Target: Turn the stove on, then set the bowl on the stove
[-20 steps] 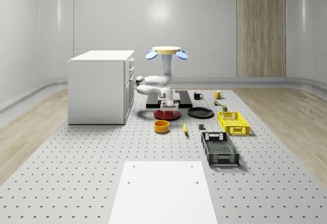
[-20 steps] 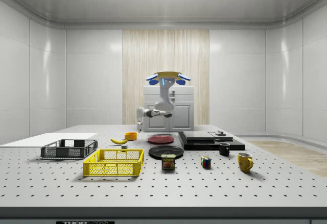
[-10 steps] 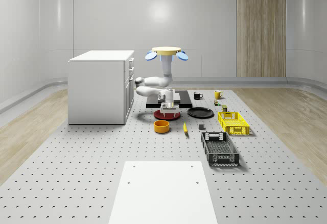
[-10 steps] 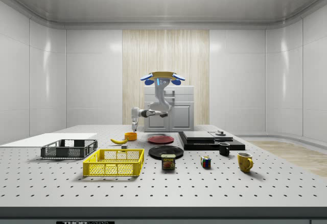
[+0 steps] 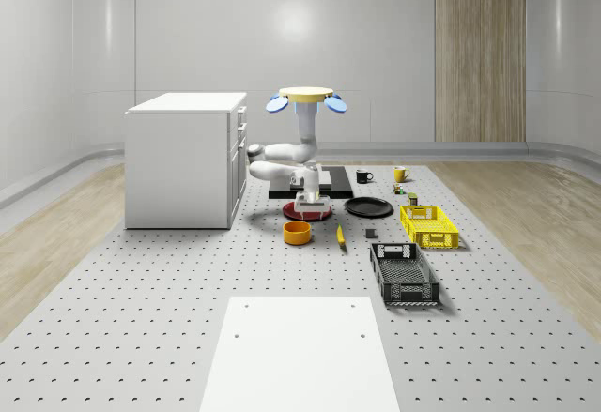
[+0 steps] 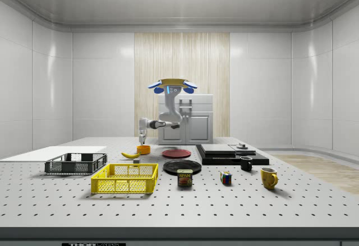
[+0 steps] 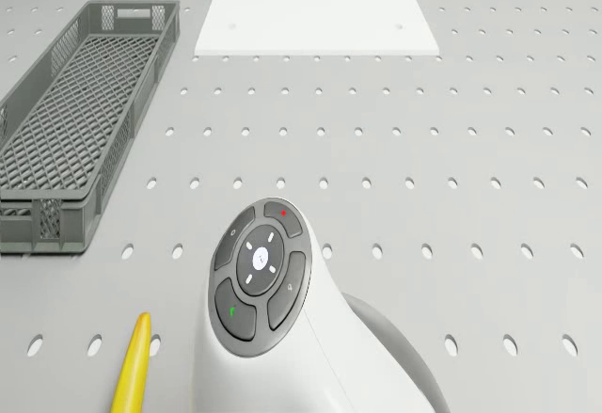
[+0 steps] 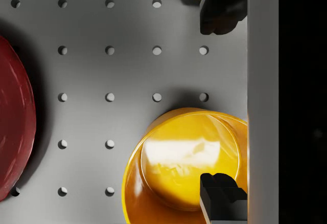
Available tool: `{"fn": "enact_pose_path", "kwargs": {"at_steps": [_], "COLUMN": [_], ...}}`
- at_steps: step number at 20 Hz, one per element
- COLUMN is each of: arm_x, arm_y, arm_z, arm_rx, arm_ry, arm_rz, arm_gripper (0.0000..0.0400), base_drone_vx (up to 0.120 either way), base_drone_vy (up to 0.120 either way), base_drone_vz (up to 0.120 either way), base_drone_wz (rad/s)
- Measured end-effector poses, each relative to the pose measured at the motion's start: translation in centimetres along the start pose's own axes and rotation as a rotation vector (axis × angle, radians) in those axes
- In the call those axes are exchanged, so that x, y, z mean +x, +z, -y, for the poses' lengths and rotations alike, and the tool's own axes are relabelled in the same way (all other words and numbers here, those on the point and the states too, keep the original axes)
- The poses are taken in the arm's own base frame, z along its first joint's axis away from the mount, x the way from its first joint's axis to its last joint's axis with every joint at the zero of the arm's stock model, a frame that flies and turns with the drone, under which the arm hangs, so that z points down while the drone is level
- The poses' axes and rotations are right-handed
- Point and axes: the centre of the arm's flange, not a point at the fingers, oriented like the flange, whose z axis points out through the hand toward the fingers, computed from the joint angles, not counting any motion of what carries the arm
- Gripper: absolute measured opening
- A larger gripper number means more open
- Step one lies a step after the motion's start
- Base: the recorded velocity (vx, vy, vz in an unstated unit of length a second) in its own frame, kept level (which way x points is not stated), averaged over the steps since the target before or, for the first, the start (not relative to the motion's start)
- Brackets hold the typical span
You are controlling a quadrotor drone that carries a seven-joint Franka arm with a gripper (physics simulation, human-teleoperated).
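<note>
An orange bowl (image 5: 298, 232) (image 6: 143, 149) sits upright on the perforated table, between a red plate (image 5: 307, 212) and a banana (image 5: 340, 235). The flat black stove (image 5: 310, 183) (image 6: 230, 154) lies behind the red plate, with a small knob (image 6: 242, 145) on it. The drone (image 5: 307, 98) (image 6: 170, 84) hovers above the table with its arm hanging down. My gripper (image 6: 142, 138) (image 8: 223, 101) is open and points down, a little above the bowl (image 8: 186, 165). One fingertip (image 8: 222, 196) overlaps the bowl's rim, and the other fingertip (image 8: 220, 7) is past the bowl, near the banana's end.
A white cabinet (image 5: 183, 159) stands at the whole-scene view's left. A black plate (image 5: 368, 207), a yellow basket (image 5: 429, 225), a grey basket (image 5: 404, 273), two mugs, a can (image 6: 185, 177) and a cube (image 6: 225, 178) are spread over the table. A white mat (image 5: 300, 351) lies at the front.
The drone and arm have moved toward the side view's left, taking the gripper from over the red plate to over the orange bowl. The objects have stayed put.
</note>
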Motion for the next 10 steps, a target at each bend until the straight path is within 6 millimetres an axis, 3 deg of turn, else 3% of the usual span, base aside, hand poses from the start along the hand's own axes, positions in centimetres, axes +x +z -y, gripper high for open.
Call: {"fn": "enact_pose_path", "kwargs": {"at_steps": [10], "arm_x": [0.5], "arm_y": [2.9], "arm_z": [-0.5], "arm_rx": [0.0], "arm_ry": [0.0], "arm_rz": [0.0], "arm_gripper": [0.04], "base_drone_vx": [0.0], "base_drone_vy": [0.0], "base_drone_vz": [0.0], "base_drone_wz": [0.0]}}
